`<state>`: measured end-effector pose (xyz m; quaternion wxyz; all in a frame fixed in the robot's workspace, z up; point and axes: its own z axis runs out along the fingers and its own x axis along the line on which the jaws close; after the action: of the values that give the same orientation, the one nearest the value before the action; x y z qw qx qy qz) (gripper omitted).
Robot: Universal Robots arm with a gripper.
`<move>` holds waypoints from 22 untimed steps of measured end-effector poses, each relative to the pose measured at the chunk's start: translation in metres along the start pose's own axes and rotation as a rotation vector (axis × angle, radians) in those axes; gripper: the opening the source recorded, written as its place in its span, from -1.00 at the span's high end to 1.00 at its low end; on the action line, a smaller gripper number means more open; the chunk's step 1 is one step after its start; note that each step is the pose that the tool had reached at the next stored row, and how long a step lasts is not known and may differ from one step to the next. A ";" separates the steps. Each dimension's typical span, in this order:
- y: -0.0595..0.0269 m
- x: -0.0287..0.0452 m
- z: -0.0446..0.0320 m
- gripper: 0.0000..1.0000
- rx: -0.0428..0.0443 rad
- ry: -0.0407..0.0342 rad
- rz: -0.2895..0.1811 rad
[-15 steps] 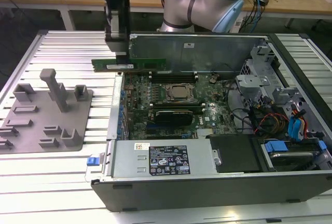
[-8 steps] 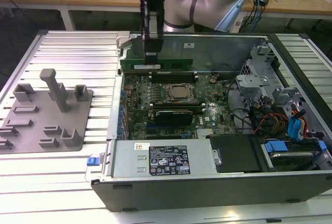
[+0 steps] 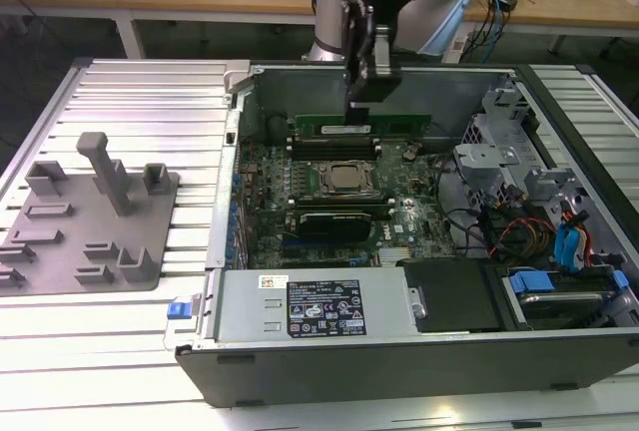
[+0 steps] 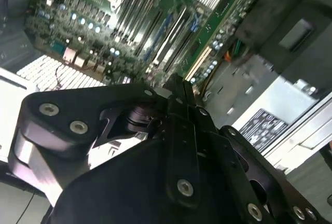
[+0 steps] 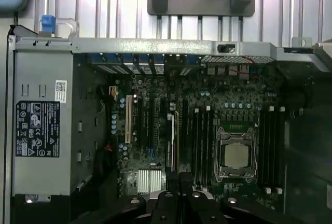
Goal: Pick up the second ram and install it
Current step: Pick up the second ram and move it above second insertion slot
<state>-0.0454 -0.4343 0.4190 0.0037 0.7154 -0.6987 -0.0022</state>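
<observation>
Green second ram [image 3: 402, 122] stands on edge at the memory slots beyond the processor [image 3: 346, 179], inside the open computer case [image 3: 399, 369]. Whether it is seated cannot be told. The gripper [image 3: 359, 106] pinches its upper edge at mid-length. A grey tray [image 3: 60, 239] lies outside the case, at the exterior view's left.

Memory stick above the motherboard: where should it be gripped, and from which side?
Grip the memory stick at the middle of its top long edge, coming straight down and pinching its two flat faces. It stands on edge, lengthwise level, its lower edge facing the motherboard slots, so the top edge is free. The gripper appears to hold it there.
</observation>
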 end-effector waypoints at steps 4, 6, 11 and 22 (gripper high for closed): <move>-0.0217 0.0005 0.0002 0.82 -0.0001 0.0000 0.000; -0.0303 0.0007 0.0005 0.82 -0.0001 -0.0001 0.000; -0.0333 -0.0026 0.0072 0.82 -0.0050 0.0019 0.020; -0.0270 -0.0154 0.0378 0.82 -0.0136 0.0125 0.054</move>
<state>-0.0191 -0.4183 0.3810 0.0130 0.6963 -0.7176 -0.0024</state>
